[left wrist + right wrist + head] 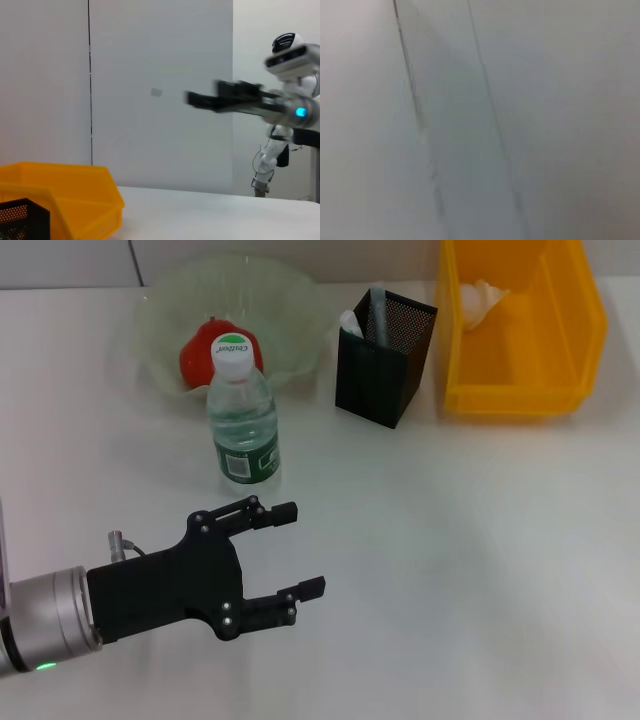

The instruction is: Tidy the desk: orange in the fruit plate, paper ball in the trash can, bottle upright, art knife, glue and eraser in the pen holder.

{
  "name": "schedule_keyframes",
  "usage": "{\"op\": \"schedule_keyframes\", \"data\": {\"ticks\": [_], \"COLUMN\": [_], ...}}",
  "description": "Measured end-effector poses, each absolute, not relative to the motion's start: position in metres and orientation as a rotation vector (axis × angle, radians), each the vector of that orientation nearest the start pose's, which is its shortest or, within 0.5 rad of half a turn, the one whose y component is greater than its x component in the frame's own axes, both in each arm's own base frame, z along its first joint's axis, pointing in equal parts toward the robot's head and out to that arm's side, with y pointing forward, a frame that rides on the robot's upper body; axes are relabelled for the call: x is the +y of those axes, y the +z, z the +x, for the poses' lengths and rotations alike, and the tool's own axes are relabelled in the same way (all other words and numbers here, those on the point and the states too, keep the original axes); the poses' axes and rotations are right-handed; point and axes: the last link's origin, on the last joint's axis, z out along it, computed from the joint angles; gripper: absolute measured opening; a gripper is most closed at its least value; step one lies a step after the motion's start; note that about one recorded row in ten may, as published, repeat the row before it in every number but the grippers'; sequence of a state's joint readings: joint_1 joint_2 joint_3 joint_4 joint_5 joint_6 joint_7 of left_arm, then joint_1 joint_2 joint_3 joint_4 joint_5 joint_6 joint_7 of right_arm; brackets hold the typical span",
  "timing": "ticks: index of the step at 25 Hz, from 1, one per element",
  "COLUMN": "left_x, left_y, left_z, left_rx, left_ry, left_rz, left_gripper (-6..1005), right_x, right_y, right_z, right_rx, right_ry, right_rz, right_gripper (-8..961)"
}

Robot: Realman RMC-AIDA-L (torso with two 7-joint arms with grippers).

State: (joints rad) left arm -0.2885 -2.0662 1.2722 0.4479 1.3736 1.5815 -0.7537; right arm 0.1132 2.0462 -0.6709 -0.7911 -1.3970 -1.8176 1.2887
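My left gripper is open and empty, low over the table at the front left, its fingers pointing right. A clear water bottle with a green label stands upright just behind it. An orange lies in the pale green fruit plate, partly hidden by the bottle's cap. The black mesh pen holder holds a white item and a grey-green stick. A white paper ball lies in the yellow bin. The right gripper is out of the head view.
The left wrist view shows the yellow bin and a corner of the pen holder. Beyond the table, another robot stands behind my stretched-out right arm. The right wrist view shows only a pale wall.
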Motion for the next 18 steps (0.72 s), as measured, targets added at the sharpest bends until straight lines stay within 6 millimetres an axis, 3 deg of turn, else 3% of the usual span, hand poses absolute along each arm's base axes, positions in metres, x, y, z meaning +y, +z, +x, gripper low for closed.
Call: {"op": "schedule_keyframes", "data": {"ticks": [3,7,13,18], "left_x": [0.242,0.243,0.245,0.245], "left_y": [-0.053,-0.055,-0.062,-0.066], "left_z": [-0.273,-0.271,-0.262,-0.262], "left_rx": [-0.187,-0.194,-0.225,-0.251], "left_ry": [-0.986,-0.991,-0.986,-0.946], "left_rz": [-2.700,-2.723,-2.824,-2.891], "left_gripper": [776,776,776,776], "right_x": [0.198,0.193,0.214,0.229], "right_y": [0.104,0.095,0.051,0.034], "right_z": [0.324,0.325,0.314,0.305], "right_rx": [0.538,0.580,0.636,0.598], "right_ry": [1.089,1.032,0.808,0.751], "right_rz": [-2.406,-2.536,-2.803,-2.872], "right_gripper": [760,761,760,761]}}
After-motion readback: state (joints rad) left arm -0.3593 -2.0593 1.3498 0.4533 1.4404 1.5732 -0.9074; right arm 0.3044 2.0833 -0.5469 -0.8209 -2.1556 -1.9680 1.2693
